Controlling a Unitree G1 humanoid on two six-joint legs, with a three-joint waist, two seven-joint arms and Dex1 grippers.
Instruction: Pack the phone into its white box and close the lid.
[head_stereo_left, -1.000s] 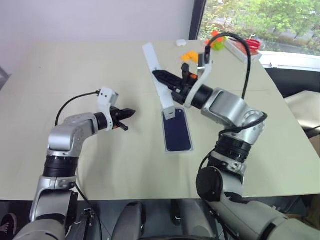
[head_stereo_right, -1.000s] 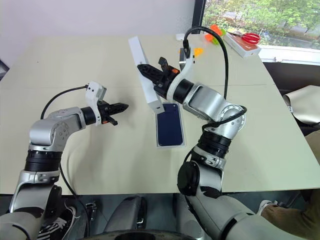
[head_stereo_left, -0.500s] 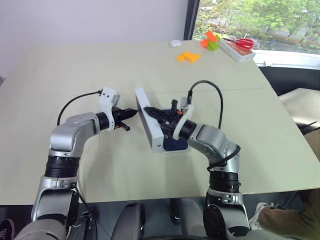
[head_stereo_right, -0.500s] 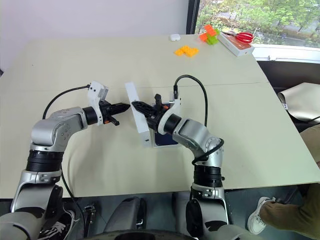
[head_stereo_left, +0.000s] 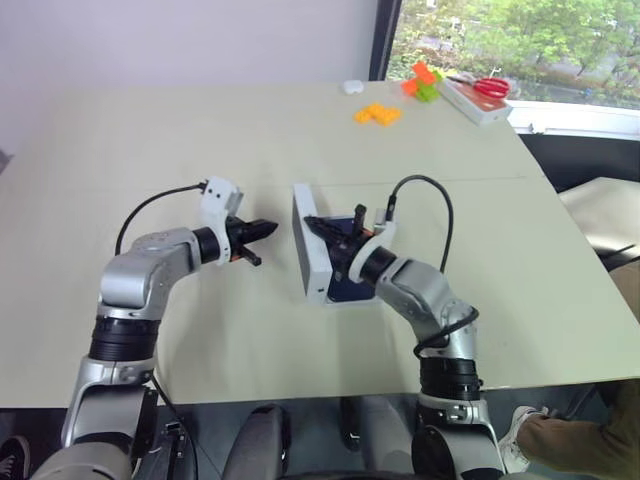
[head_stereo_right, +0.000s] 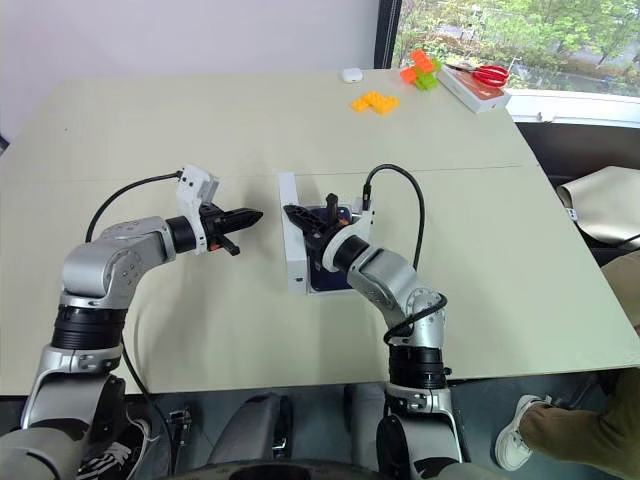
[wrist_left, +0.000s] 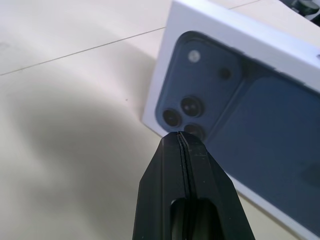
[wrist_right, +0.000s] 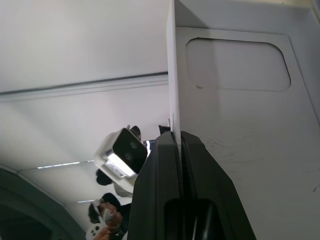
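No legible text. R end effector (head_stereo_right: 292, 212) grips lid (head_stereo_right: 291, 245); L end effector (head_stereo_right: 255, 214) closed, empty.

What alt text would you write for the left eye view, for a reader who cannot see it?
The right gripper holds the white lid on edge over the white box with the dark phone inside. The left gripper, jaws shut, hangs beside the lid, above a beige table.

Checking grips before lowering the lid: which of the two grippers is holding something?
The right gripper, shut on the lid's wall. The left gripper is shut on nothing, apart from the lid.
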